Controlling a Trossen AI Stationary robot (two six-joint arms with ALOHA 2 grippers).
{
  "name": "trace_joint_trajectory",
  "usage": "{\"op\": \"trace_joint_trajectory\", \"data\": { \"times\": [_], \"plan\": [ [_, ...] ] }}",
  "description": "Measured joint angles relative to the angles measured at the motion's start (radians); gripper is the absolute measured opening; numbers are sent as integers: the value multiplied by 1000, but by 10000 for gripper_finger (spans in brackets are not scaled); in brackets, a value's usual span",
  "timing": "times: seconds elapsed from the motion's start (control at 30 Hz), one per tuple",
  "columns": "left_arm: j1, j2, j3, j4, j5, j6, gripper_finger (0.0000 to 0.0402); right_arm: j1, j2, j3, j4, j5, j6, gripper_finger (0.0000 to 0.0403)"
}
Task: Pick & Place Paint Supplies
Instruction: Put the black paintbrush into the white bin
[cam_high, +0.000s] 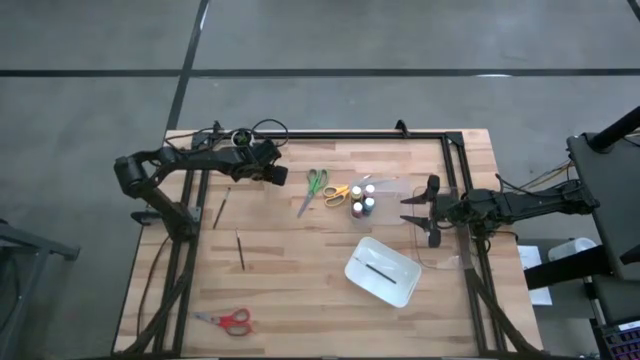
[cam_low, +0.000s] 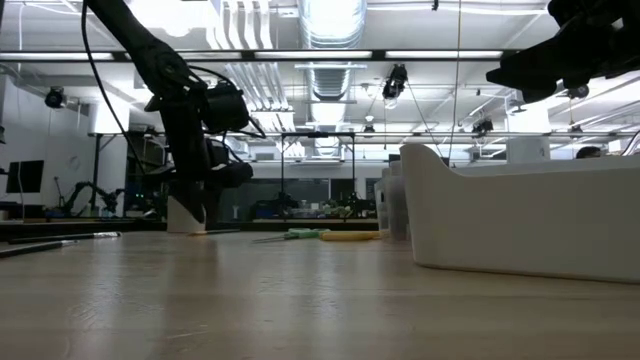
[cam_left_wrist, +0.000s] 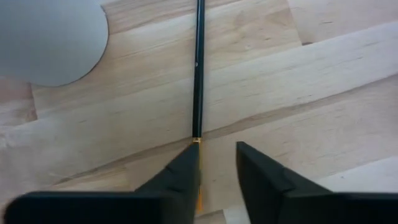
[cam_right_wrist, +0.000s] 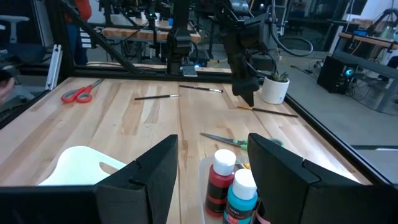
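Note:
My left gripper (cam_high: 280, 176) points down at the table's far left, open. Its fingertips (cam_left_wrist: 217, 146) stand on either side of a thin dark brush (cam_left_wrist: 198, 68), near the brush's orange band (cam_left_wrist: 196, 142). That brush lies flat on the wood; the right wrist view shows it too (cam_right_wrist: 268, 111), under the left gripper (cam_right_wrist: 247, 99). My right gripper (cam_high: 410, 210) hovers open at the right side, just to the right of the cluster of paint bottles (cam_high: 362, 200), with a red one (cam_right_wrist: 219, 180) and a teal one (cam_right_wrist: 241, 193) nearest. My left gripper comes from above, with the brush lying on the table between its fingers, close along the inner edge of one finger (cam_left_wrist: 186, 168). I cannot tell whether that finger touches the brush.
A white round cup (cam_left_wrist: 50, 37) stands near the left gripper. Green scissors (cam_high: 315, 185) and yellow scissors (cam_high: 338, 193) lie left of the bottles. Two more brushes (cam_high: 222, 208) (cam_high: 240, 248) and red scissors (cam_high: 225, 320) lie on the left half. A white tray (cam_high: 352, 268) holds one brush (cam_high: 381, 270).

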Motion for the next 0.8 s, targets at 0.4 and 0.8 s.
{"op": "trace_joint_trajectory", "data": {
  "times": [0.4,0.8],
  "plan": [
    [-1,11,-57,80,0,5,162,0,0,0,0,0,0,191],
    [-1,7,-149,213,-13,-1,123,0,0,0,0,0,-2,191]
  ]
}}
